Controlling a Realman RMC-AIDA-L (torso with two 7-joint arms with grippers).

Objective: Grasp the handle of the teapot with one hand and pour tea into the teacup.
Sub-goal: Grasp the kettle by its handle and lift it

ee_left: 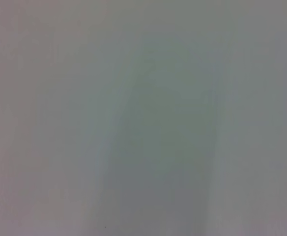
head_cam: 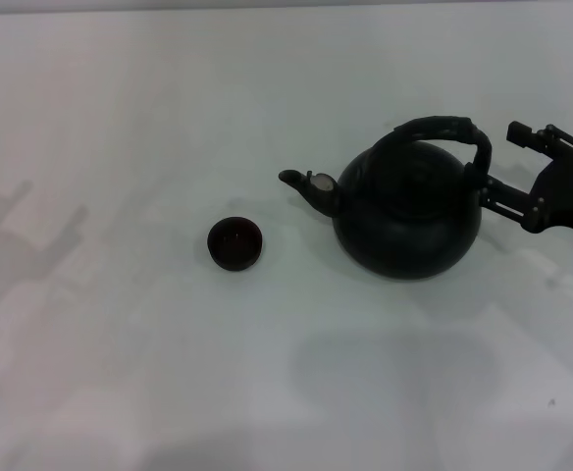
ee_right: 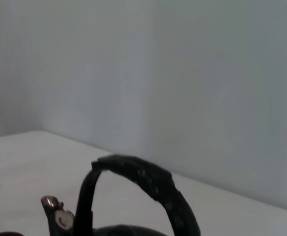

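2 dark objects stand on the white table (head_cam: 120, 373): the teapot (head_cam: 409, 211) toward the right and the teacup (head_cam: 234, 243) to its left, well apart from it. The teapot's short spout (head_cam: 306, 186) points left toward the teacup, and both stand upright. The handle (head_cam: 442, 132) arches over the top of the pot, running from front-left to back-right.

From the right edge of the head view, the right gripper (head_cam: 497, 162) reaches in at the level of the handle's right end. Its 2 fingers (head_cam: 507, 196) are spread, 1 behind and 1 in front of that end; whether either touches the pot cannot be told. The right wrist view shows the handle (ee_right: 148, 184) close up, with the spout tip (ee_right: 52, 204) beyond it.

Only a sliver of the left arm shows at the left edge of the head view, and the jaws of the left gripper cannot be seen. The left wrist view shows only a plain pale surface.
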